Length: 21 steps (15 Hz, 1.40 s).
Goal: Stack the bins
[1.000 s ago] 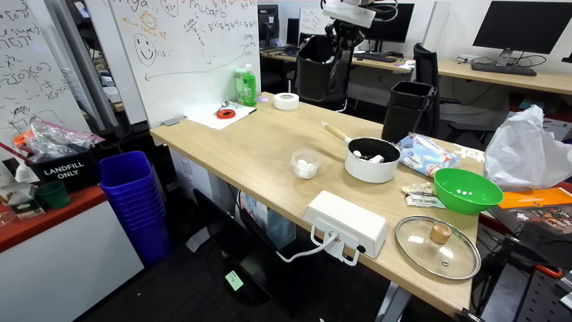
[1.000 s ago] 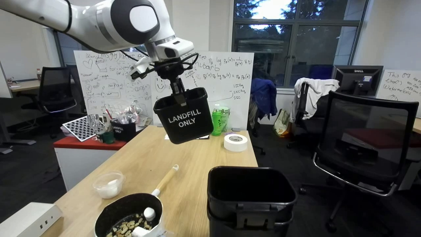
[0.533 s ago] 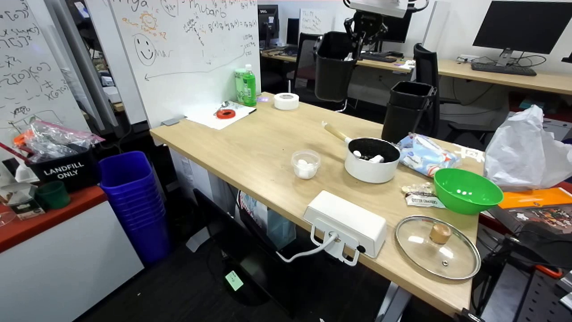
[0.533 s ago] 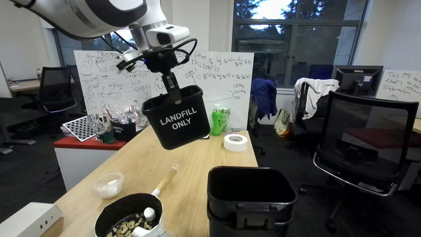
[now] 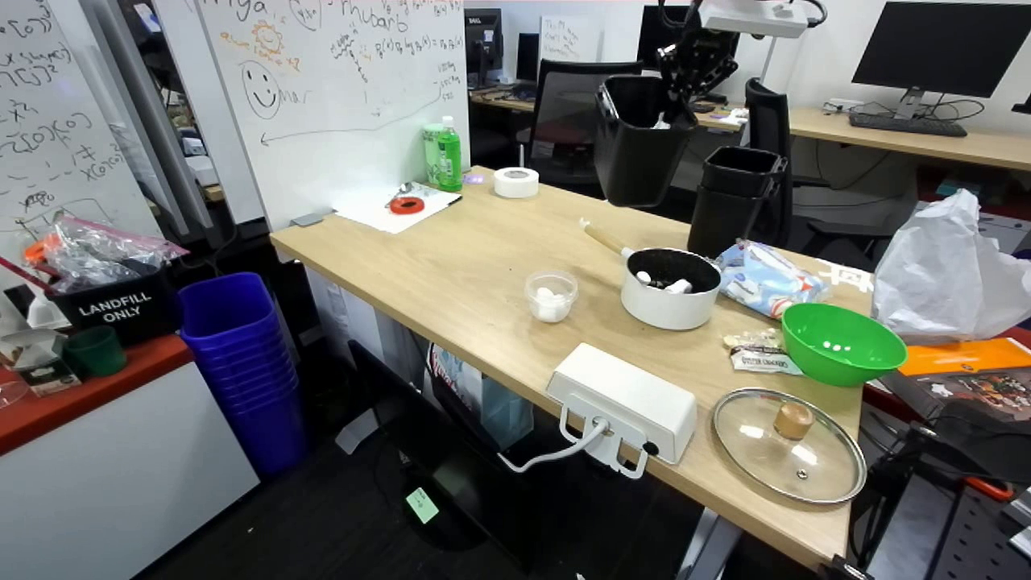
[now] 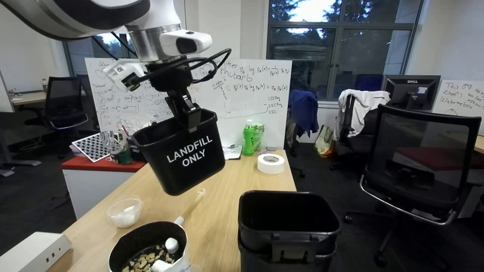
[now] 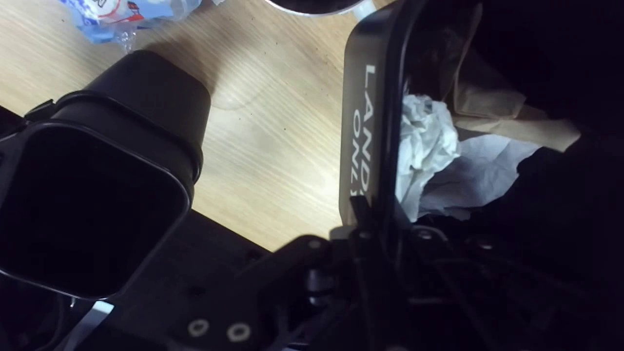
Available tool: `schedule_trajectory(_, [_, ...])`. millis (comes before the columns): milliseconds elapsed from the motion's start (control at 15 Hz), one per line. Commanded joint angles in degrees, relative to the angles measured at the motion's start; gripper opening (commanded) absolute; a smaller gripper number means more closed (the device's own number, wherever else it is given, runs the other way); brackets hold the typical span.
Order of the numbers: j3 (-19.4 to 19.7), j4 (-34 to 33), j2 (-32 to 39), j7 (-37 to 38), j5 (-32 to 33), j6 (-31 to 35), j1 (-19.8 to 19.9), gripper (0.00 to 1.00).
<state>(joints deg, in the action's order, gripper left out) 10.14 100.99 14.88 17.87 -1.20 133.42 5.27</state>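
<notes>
Hand (image 6: 191,122) clamped on LANDFILL bin (image 6: 185,162), now nearer other blk bin (image 5: 729,208) & tilted more, so I'd prob. level b4 stacking.

The wrist view crops the saucepan (image 7: 316,6) and lettered bin (image 7: 382,126).

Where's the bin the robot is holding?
In an exterior view, the held bin hangs tilted in the jaws, up and left of the tall black bin.

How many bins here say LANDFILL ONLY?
2 visible: the held bin, aloft in the tool, and the bag-filled bin on the red-topped cabinet. Other bins may hide lettering.
</notes>
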Motion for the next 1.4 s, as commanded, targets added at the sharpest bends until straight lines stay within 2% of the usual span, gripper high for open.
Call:
schedule_trajectory(0, [-0.6,0.5,-0.6,-1.0,-0.2,0.0,0.6,0.09])
schedule_trajectory(333, [-0.9,1.2,-1.0,-1.4,-0.2,0.3,0.6,0.09])
schedule_trajectory(400, [-0.9,1.2,-1.0,-1.4,-0.2,0.4,0.6,0.02])
schedule_trajectory(533, [-0.2,0.3,-0.7,1.6,1.0,0.0,0.3,0.02])
schedule_trajectory(933, [2.6,-8.2,0.7,12.2,0.7,-9.1,1.4,0.02])
schedule_trajectory(1333, [5.8,-17.9,4.3,22.8,-0.2,-16.6,4.7,0.02])
